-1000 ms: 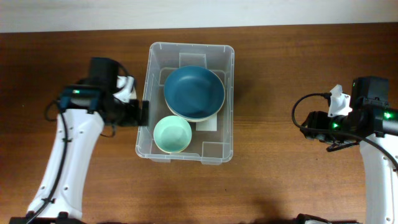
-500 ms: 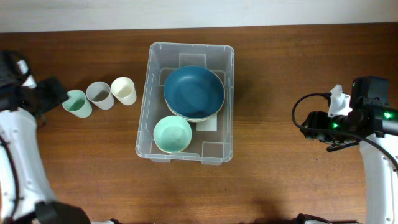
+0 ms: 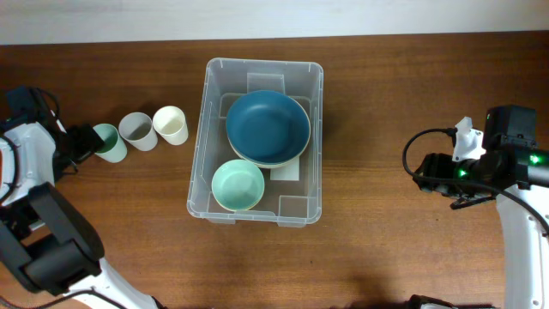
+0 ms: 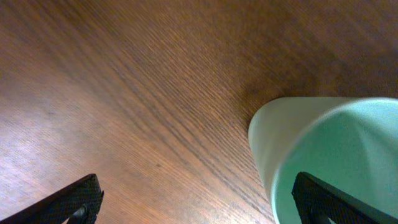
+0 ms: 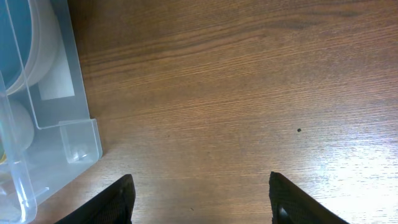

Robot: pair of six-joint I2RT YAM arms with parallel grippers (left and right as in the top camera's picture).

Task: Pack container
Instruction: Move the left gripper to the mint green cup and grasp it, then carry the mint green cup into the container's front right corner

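Clear moulded plastic container (image 3: 262, 75), rounded corners, sits mid wood-grain table (image 3: 386, 86); holds glossy dark blue round bowl (image 3: 268, 126) and mint round bowl (image 3: 238, 184). Left of the container: left gripper (image 4: 193, 196) spread wide beside smooth mint cup (image 4: 323, 143). Right of the container: right gripper (image 5: 202, 193) partly open, empty.

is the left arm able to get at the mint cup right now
Probably yes: the left arm has its jaws open right at the mint cup, nothing between them.
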